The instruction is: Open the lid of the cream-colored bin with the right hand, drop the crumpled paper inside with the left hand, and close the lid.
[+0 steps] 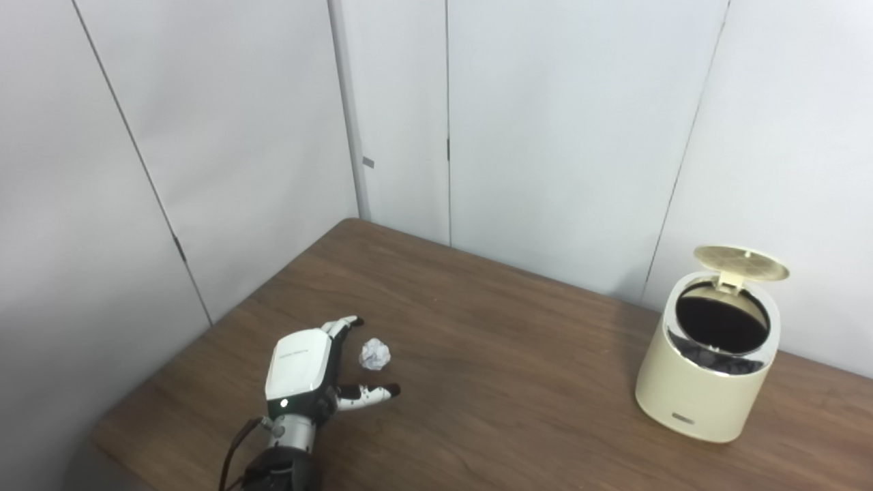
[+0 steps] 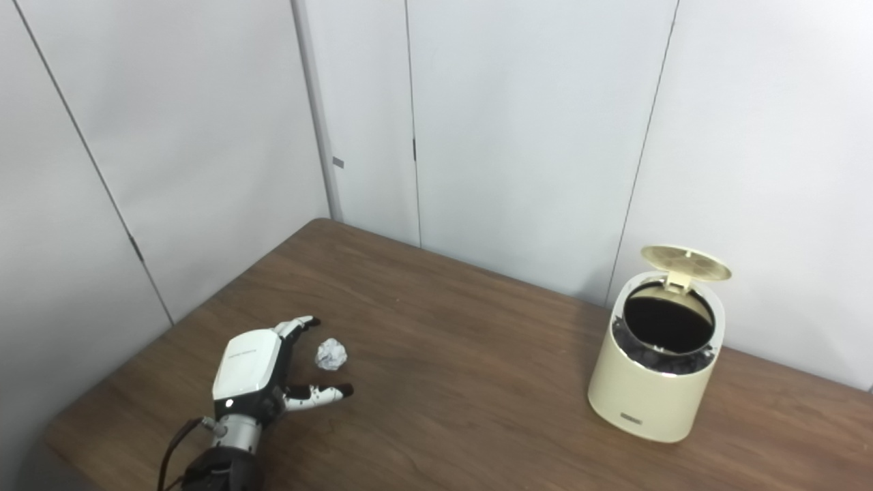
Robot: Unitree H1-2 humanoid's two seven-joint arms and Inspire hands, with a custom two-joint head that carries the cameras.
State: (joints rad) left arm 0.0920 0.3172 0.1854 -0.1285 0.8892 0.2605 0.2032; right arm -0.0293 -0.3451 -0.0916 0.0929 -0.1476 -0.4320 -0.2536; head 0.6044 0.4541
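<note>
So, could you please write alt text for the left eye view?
The robot's left hand hovers half open over a brown table, fingers spread beside a small crumpled paper. Far to the right stands a cream-colored bin with its lid flipped up.

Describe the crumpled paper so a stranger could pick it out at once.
Start at the brown wooden table and go to its left side, far from the cream-colored cylindrical bin with its raised lid. There the white-and-black left hand hovers half open, and between its spread fingers and thumb lies the small white crumpled paper ball, the only loose item on the wood.
</note>
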